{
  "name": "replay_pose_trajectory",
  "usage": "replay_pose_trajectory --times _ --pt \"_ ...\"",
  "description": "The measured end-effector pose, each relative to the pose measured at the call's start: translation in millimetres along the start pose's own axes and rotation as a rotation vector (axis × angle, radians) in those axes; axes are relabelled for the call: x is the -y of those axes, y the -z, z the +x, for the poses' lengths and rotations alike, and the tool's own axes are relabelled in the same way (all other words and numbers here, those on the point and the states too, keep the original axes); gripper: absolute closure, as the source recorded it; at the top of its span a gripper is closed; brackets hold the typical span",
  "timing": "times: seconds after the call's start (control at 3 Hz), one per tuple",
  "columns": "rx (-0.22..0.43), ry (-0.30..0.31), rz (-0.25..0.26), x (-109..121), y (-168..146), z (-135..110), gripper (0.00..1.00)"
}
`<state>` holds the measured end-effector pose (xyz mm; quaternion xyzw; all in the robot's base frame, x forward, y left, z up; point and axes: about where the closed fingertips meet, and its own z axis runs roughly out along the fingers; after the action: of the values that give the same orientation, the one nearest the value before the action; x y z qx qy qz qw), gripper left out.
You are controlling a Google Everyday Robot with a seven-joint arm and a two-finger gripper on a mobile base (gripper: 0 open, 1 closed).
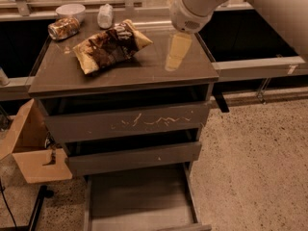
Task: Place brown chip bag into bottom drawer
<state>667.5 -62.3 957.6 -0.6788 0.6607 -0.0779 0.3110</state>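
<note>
On the top of the cabinet (144, 73), toward its left rear, the brown chip bag (113, 46) lay flat and crinkled, its pale ends pointing to the front left and the back right. Behind it to the left a small shiny can (63, 28) lay on its side near a white bowl (70, 11), and a small white packet (105, 16) stood just behind the bag. To the bag's right, apart from it, the gripper (177, 52) hung over the cabinet top, pointing down from the white arm (197, 6); it touched nothing, and whether it was released or clenched could not be told. Below, the scratched top drawer (130, 123) and the plain middle drawer (134, 158) stood slightly out. The bottom drawer (139, 201) was pulled well out. A cardboard box (33, 153) sat on the floor left of the cabinet.
</note>
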Motion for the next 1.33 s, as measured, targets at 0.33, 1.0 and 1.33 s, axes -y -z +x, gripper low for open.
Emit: replay_pose_trajectory --times 0.33,1.0,1.33 --pt "0.05 0.038 0.002 21 -19 -22 0.0" --pt "0.12 0.09 -0.015 54 -66 -65 0.0" --pt "0.135 0.097 -0.032 61 -89 -77 0.0"
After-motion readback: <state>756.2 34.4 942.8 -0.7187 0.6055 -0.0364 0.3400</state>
